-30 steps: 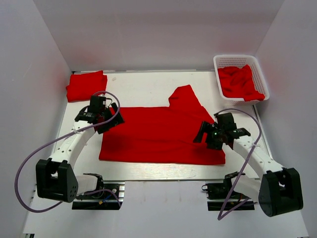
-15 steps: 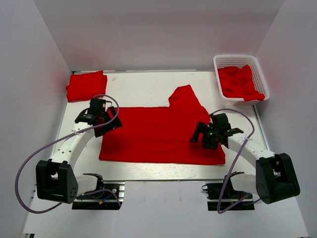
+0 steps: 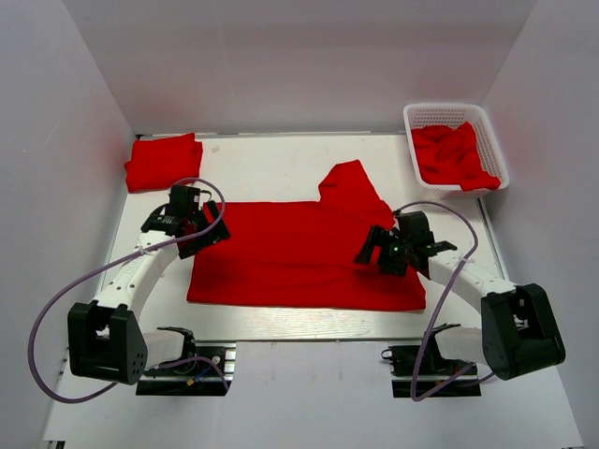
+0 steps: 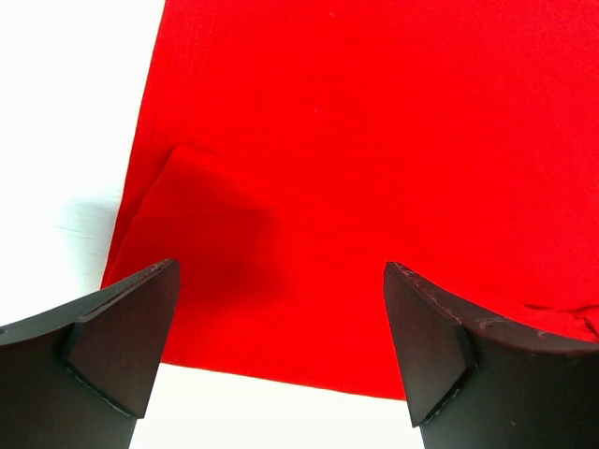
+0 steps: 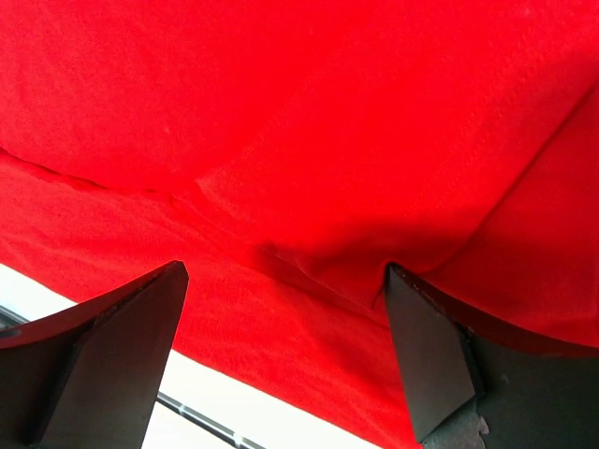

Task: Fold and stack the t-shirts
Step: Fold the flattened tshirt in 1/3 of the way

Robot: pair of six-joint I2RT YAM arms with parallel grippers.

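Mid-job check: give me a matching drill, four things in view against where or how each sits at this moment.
Things:
1. folded t-shirt
2. spread t-shirt
3. crumpled t-shirts
4. left gripper

Places or states:
a. inside the white basket
b. open, over the spread t-shirt's left edge
c. far left corner of the table
d. flat at the table's centre

Pairs: 1-c, 2-d, 3-a, 4-b
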